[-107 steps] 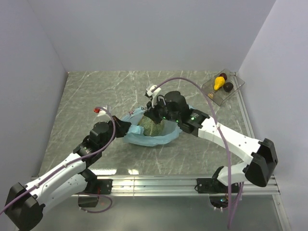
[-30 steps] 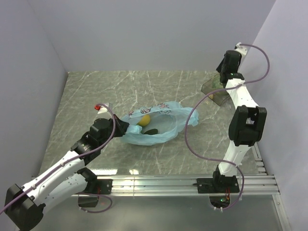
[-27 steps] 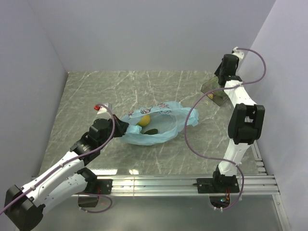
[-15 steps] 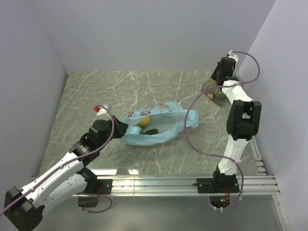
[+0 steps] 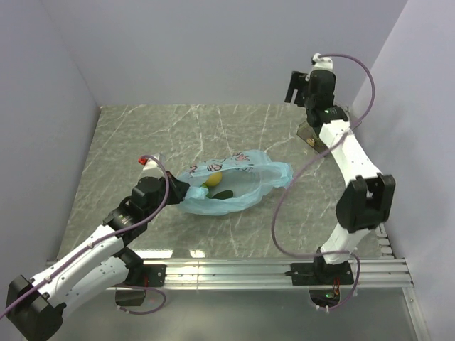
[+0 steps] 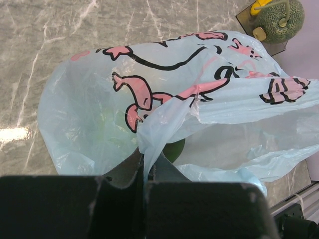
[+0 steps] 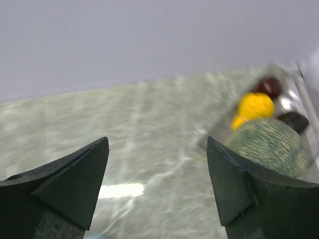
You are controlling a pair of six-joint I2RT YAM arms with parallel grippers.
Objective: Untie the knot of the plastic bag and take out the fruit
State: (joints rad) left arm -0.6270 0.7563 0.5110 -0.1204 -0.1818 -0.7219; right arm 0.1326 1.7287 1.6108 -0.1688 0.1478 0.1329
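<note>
The prints on the plastic bag [image 5: 238, 186] are pink cartoon figures with black lines; I cannot read any letters among them. The bag is thin, light blue and crinkled. It lies open in the middle of the worktop [image 5: 135, 135], with a yellow fruit [image 5: 213, 177] and a dark green fruit [image 5: 223, 193] inside. The left tool [image 6: 144, 167] is clenched on a fold of the bag's edge. The right tool [image 7: 157, 147] is released and raised at the far right, near the clear tray [image 6: 244, 15] holding the ribbed melon [image 7: 269, 144].
</note>
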